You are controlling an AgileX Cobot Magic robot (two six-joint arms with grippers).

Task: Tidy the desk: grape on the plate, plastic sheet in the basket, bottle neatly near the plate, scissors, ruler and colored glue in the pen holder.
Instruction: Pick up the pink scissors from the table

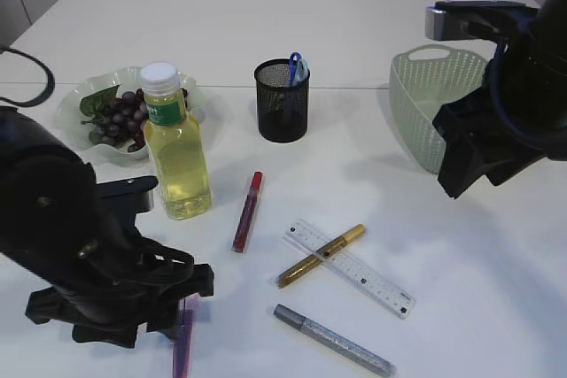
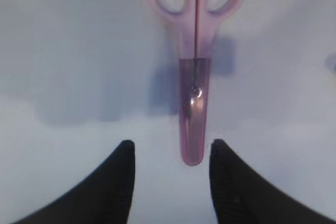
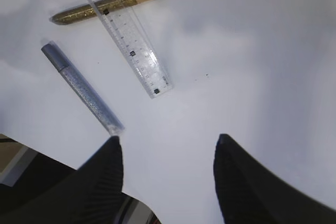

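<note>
Purple scissors (image 2: pixel 192 77) lie on the table with their capped tip between the open fingers of my left gripper (image 2: pixel 172 148); in the exterior view they (image 1: pixel 183 335) show at the front left under that gripper (image 1: pixel 173 312). My right gripper (image 3: pixel 168 139) is open and empty, held above the table in front of the basket (image 1: pixel 456 174). A clear ruler (image 1: pixel 350 267) lies across a gold glue pen (image 1: pixel 321 256); both show in the right wrist view, ruler (image 3: pixel 123 30) and gold pen (image 3: pixel 107 4). A silver glue pen (image 1: pixel 333 340) (image 3: pixel 81 87) and a red glue pen (image 1: pixel 247 211) lie nearby. Grapes (image 1: pixel 122 117) sit on the plate (image 1: pixel 75 99). The bottle (image 1: pixel 175 143) stands upright beside the plate. No plastic sheet shows.
A black mesh pen holder (image 1: pixel 282 101) stands at mid-table with a blue item in it. A pale green basket (image 1: pixel 425 99) stands at the right, partly behind my right arm. The table's front edge shows in the right wrist view (image 3: pixel 21 156).
</note>
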